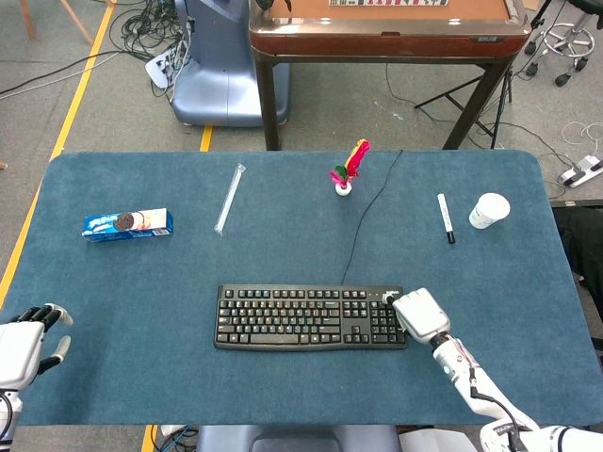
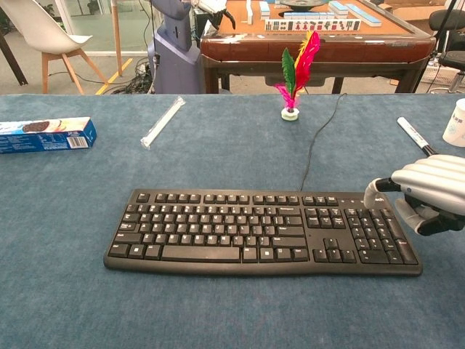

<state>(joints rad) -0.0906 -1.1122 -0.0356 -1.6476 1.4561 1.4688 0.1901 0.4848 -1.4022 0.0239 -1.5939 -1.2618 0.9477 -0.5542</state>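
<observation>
Your right hand (image 1: 419, 314), fingers curled w/ nothing in them, sits at the right end of the keyboard (image 1: 311, 317), mid-table near the front edge: probably light, stiff, slick plastic, so grip the end edge, not the keys.

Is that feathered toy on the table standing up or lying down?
Standing up. The feathered toy rests on its small white base, with its feathers pointing upward in the chest view.
</observation>
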